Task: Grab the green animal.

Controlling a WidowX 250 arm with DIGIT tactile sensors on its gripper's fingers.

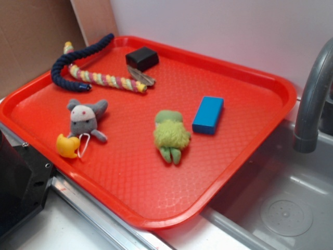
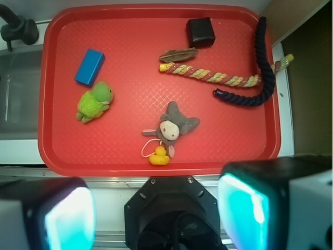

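Note:
The green animal [image 1: 170, 134] lies flat on the red tray [image 1: 151, 223], right of the tray's middle, its legs toward the near rim. From the wrist view it is the fuzzy green plush [image 2: 95, 102] on the left side of the tray [image 2: 156, 167], beside a blue block. My gripper [image 2: 156, 213] hangs high above the tray's near edge, over the black robot base. Its cyan-padded fingers [image 2: 67, 216] are spread wide with nothing between them. The gripper is out of the exterior view.
A blue block [image 1: 208, 114] lies just right of the green plush. A grey mouse [image 1: 86, 119] with a yellow duck [image 1: 67, 146] sits left. Ropes [image 1: 106, 79], a brown piece [image 1: 140, 76] and a black block [image 1: 142, 58] lie behind. Faucet [image 1: 312, 99] and sink [image 1: 281, 208] are right.

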